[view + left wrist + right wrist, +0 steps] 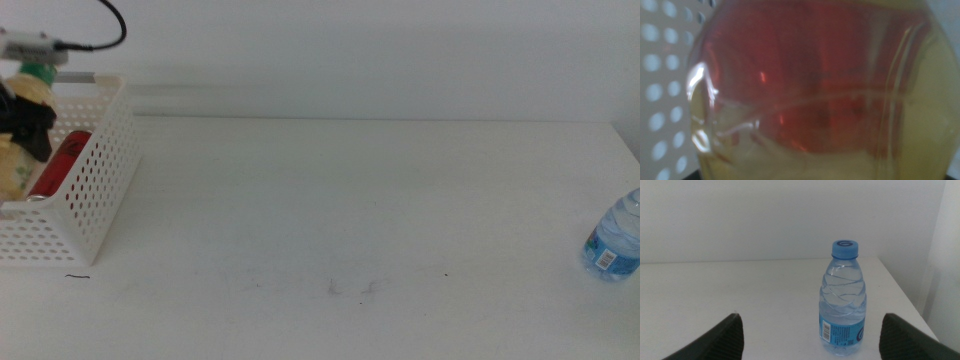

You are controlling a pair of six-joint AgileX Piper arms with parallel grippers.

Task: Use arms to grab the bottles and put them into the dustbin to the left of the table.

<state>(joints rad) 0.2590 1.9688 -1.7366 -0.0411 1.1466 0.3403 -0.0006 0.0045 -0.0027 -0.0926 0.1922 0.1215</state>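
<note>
A plain white counter [330, 220] with a few faint dark scuffs runs back to a white wall. At its left end sits the perforated white bin [95, 180]; a red can [62, 162] lies inside, long axis pointing away from the camera. The left gripper [25, 120] hangs over the bin at the yellow bottle [840, 100], clear-walled with yellow liquid, which fills the wrist view, red showing through it; the jaws grip it. At the right edge the water bottle [842, 297] stands upright, blue cap up, blue label low. The right gripper [810, 335] faces it, jaws wide apart.
</note>
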